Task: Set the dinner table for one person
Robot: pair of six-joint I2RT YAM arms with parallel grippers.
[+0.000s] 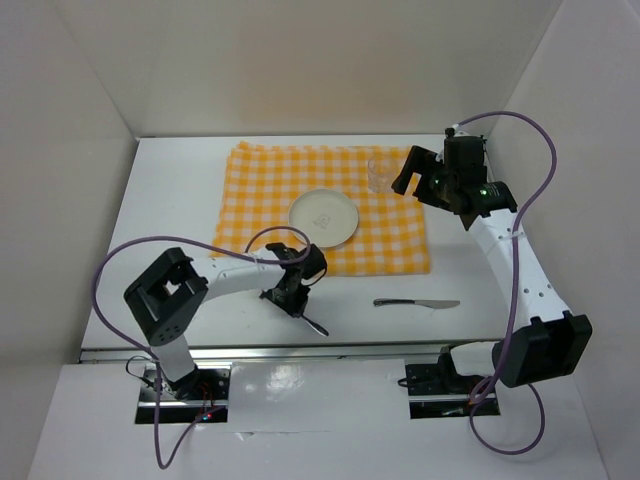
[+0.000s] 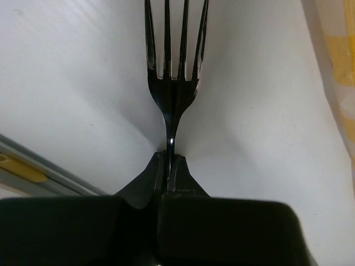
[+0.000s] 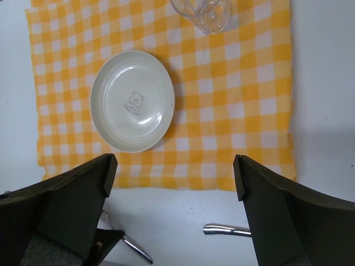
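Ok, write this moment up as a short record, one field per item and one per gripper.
table: white, holds everything
cloth: yellow-and-white checked, spread flat
plate: on the cloth's middle, empty
glass: clear, upright on the cloth's far right corner
knife: flat on bare table, just off the cloth's near edge
fork: clamped at its neck, tines over bare table
left gripper: shut on fork
right gripper: open, empty, above the cloth
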